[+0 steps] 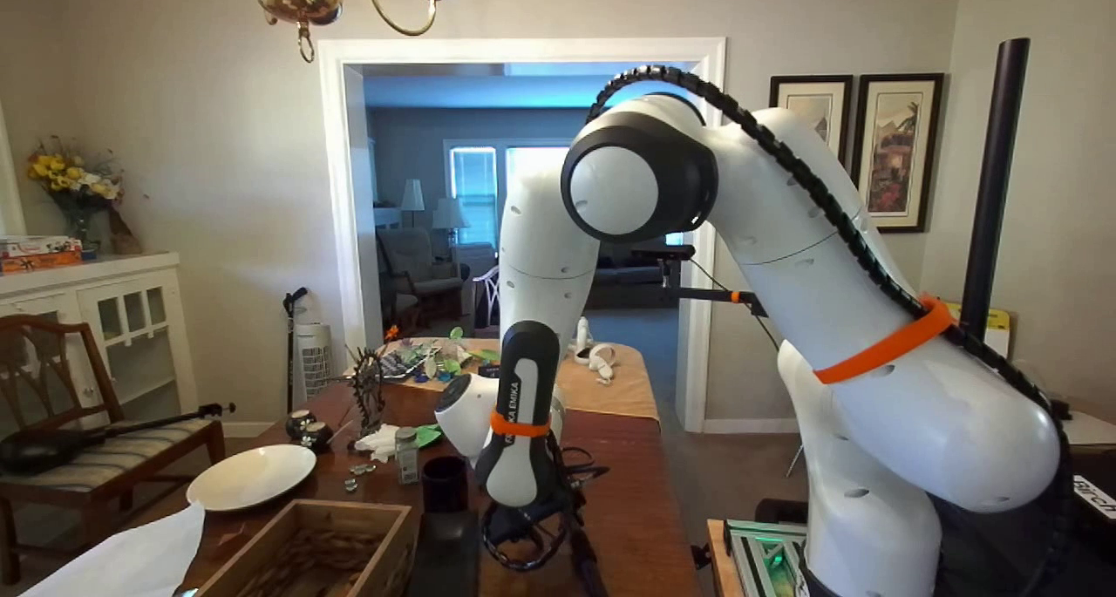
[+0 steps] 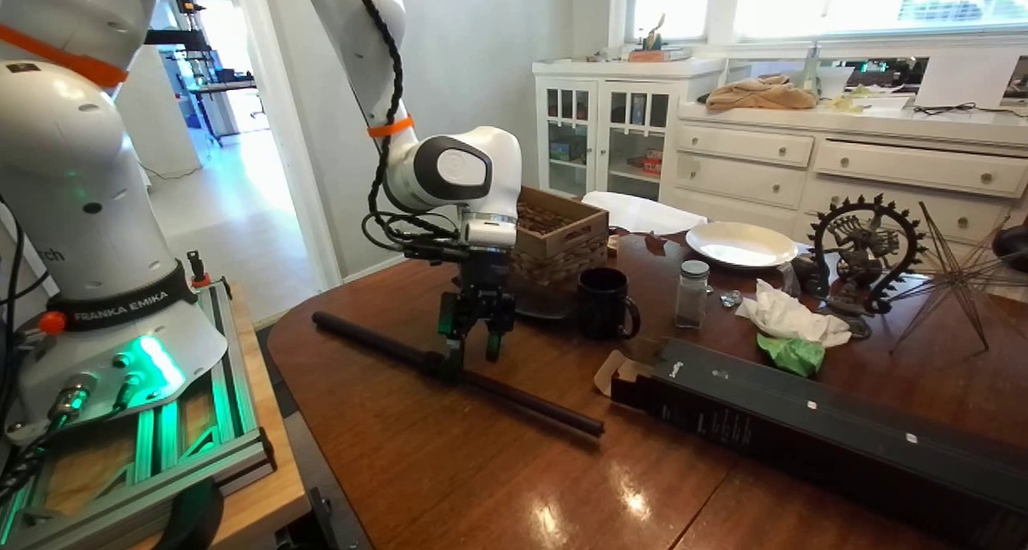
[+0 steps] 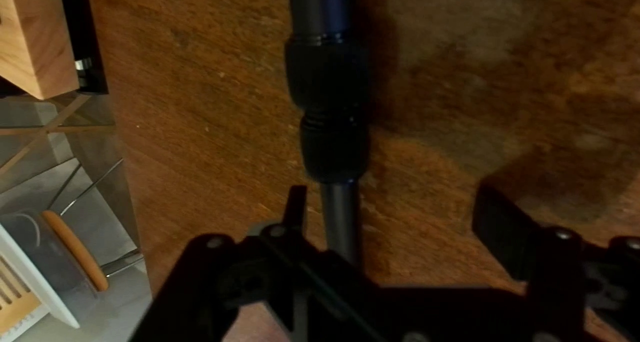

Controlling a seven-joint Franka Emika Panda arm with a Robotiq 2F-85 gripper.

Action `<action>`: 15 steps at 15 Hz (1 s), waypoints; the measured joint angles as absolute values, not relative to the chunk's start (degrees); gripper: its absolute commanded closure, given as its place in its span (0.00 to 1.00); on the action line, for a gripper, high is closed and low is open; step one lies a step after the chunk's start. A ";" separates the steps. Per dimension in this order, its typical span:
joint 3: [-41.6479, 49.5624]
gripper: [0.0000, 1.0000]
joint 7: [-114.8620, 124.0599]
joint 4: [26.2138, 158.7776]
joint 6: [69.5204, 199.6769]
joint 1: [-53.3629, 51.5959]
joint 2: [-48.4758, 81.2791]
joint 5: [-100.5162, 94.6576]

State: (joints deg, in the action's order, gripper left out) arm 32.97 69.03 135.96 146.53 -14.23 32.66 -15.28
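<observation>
A long black rod [image 2: 534, 405] with a thicker ribbed collar near its middle lies on the brown wooden table. In the wrist view the rod [image 3: 327, 77] runs from the top edge down between the fingers. My gripper [image 2: 474, 349] points down over the rod near its collar. In the wrist view the gripper [image 3: 392, 207] is open, with a wide gap between the fingers. The rod is closer to the left finger there, and the right finger is well apart from it. Whether the left finger touches the rod cannot be told. The arm largely hides the fingers in an exterior view [image 1: 523, 527].
Behind the gripper stand a wooden crate [image 2: 582, 225], a black mug [image 2: 602, 301] and a glass jar [image 2: 691, 297]. A long black box [image 2: 803, 421] lies to the right. A white plate [image 2: 740, 243], crumpled tissue [image 2: 783, 313] and a dark statue [image 2: 866, 253] are farther off.
</observation>
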 measured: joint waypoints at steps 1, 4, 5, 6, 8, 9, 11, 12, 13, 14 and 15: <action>32.97 0.00 69.27 135.92 146.88 -14.02 32.57 -15.28; 32.91 0.00 70.10 135.75 149.79 -13.50 32.29 -15.28; 32.89 0.00 70.39 135.75 151.13 -13.33 32.16 -15.28; 32.88 0.00 70.61 135.75 152.37 -13.16 31.97 -15.28; 32.82 0.00 70.74 135.76 154.60 -12.66 31.48 -15.19; 32.77 0.00 70.74 135.81 155.76 -12.34 31.19 -15.09; 32.60 0.00 70.74 136.02 158.05 -11.63 30.53 -14.84; 32.42 0.00 70.72 136.18 158.98 -11.22 30.12 -14.71; 32.21 0.00 70.68 136.35 159.73 -10.80 29.65 -14.57; 31.98 0.00 70.60 136.51 160.20 -10.41 29.17 -14.40; 31.71 0.00 70.50 136.61 160.49 -10.02 28.71 -14.18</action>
